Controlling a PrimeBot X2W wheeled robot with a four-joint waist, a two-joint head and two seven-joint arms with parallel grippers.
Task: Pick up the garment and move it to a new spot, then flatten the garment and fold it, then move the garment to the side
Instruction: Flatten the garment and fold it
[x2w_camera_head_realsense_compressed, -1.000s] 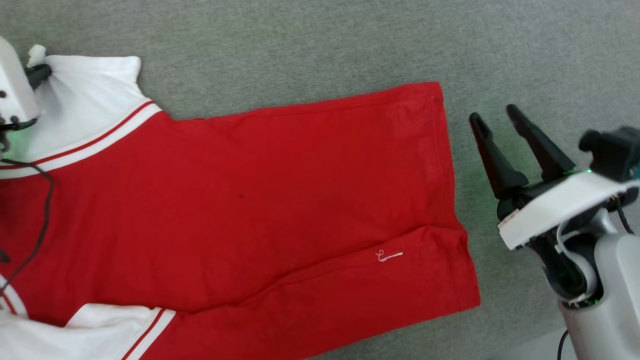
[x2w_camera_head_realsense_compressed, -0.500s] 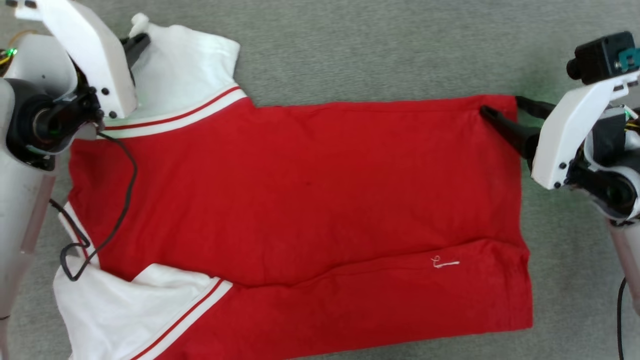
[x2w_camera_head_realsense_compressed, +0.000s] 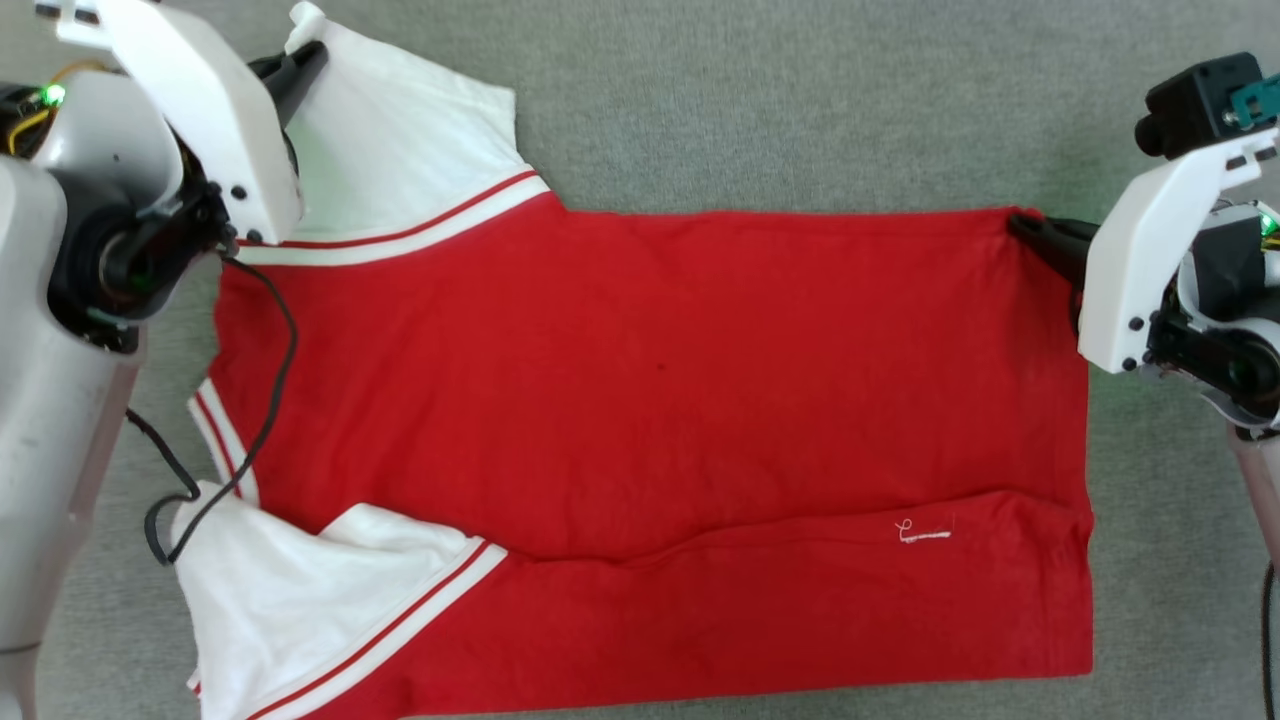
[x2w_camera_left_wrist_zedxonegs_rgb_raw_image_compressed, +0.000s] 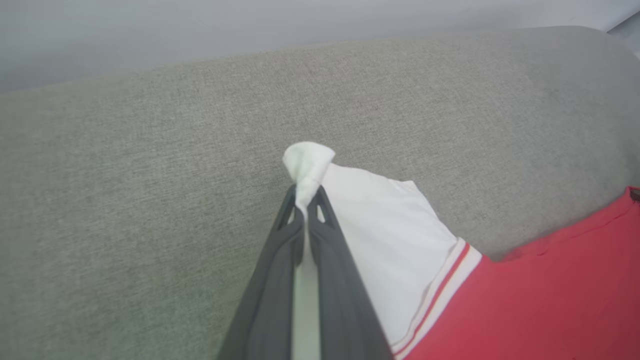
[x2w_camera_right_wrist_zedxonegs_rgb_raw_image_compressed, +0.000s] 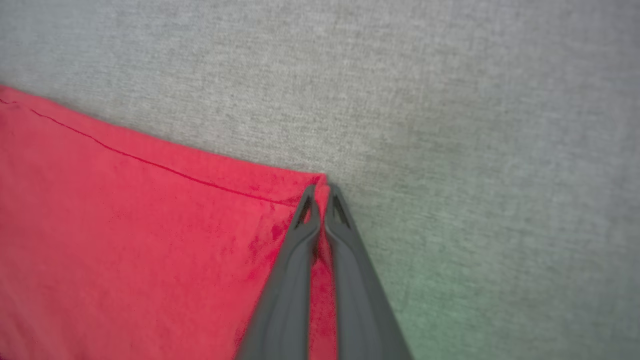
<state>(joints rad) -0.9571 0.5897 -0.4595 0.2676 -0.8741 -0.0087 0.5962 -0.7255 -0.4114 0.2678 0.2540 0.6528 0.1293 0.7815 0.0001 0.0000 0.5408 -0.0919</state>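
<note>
Grey fabric surface (x2w_camera_head_realsense_compressed: 760, 100) carries the spread garment (x2w_camera_head_realsense_compressed: 650, 400); left gripper (x2w_camera_left_wrist_zedxonegs_rgb_raw_image_compressed: 306, 192) pinches its white sleeve tip, right gripper (x2w_camera_right_wrist_zedxonegs_rgb_raw_image_compressed: 321, 192) clamps its red hem corner.

Bright, even light, soft shadows.
We see green tint on grey cloth (x2w_camera_right_wrist_zedxonegs_rgb_raw_image_compressed: 450, 310), lower right; right gripper (x2w_camera_right_wrist_zedxonegs_rgb_raw_image_compressed: 322, 190) looks blurred lower down.
</note>
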